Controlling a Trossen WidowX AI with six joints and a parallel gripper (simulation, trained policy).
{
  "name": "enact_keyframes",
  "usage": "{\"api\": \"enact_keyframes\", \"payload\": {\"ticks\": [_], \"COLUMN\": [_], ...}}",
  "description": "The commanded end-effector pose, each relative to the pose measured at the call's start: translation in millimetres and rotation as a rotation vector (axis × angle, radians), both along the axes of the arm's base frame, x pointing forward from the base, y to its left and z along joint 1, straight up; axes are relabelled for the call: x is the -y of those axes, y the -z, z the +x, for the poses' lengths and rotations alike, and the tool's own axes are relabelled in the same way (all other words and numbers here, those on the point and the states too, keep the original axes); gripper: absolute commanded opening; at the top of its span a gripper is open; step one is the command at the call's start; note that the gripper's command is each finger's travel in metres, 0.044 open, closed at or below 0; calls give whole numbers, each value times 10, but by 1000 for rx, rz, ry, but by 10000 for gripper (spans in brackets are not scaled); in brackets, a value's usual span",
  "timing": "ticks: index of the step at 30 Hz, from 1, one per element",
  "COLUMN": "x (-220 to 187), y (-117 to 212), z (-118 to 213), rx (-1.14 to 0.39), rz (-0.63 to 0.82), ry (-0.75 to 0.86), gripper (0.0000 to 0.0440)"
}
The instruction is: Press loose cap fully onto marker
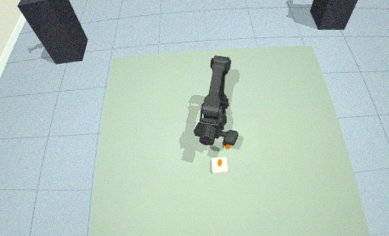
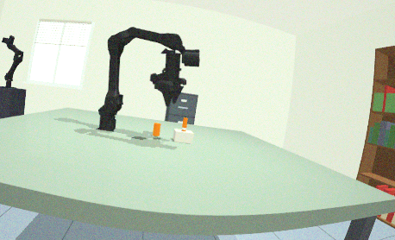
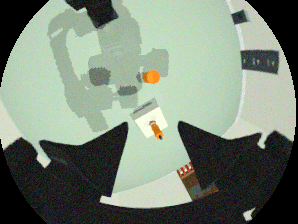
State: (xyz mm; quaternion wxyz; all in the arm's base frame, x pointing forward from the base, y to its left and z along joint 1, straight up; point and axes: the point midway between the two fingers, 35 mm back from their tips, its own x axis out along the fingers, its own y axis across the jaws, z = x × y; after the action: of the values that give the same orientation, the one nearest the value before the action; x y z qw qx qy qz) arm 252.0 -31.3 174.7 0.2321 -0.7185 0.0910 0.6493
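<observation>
As we look along the tabletop (image 1: 155, 204) (image 2: 191, 173) (image 3: 200, 100) in the exterior view, its thick near edge runs to the near-right corner. Well back from that edge, toward the far edge, we find the white holder block (image 1: 214, 173) (image 2: 184, 137) (image 3: 146, 126), with the orange-topped marker (image 1: 220, 162) (image 2: 184, 123) (image 3: 158, 132) upright in it. The orange cap (image 1: 228, 147) (image 2: 156, 129) (image 3: 153, 77) stands upright on the tabletop near the block, apart from it, on the side toward the arm's base. The marker is uncapped.

We note the tool (image 1: 217, 135) (image 2: 169, 104) (image 3: 153, 124) pointing down, well above cap and block, touching neither. Its fingers stand apart, nothing between them.

The black arm (image 1: 216, 87) (image 2: 114, 69) has its base nearer the far-left corner than the block is; it arches over toward the block.

Beyond the far edge we record a grey drawer cabinet (image 2: 184, 105) (image 3: 260, 62). Past the near-right corner rises a brown bookcase (image 2: 381, 78). Beyond the far-left corner, a second arm (image 2: 16, 58) stands on a dark pedestal (image 2: 6, 104), by a bright window (image 2: 62, 52).
</observation>
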Motion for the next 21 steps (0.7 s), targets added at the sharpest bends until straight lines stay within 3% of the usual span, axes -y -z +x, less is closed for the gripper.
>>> {"api": "enact_keyframes", "payload": {"ticks": [1, 21], "x": [-8, -105], "y": [44, 303], "z": [-2, 5], "rx": [-22, -131], "rz": [-10, -57], "ry": [-16, -109], "gripper": [311, 315]}}
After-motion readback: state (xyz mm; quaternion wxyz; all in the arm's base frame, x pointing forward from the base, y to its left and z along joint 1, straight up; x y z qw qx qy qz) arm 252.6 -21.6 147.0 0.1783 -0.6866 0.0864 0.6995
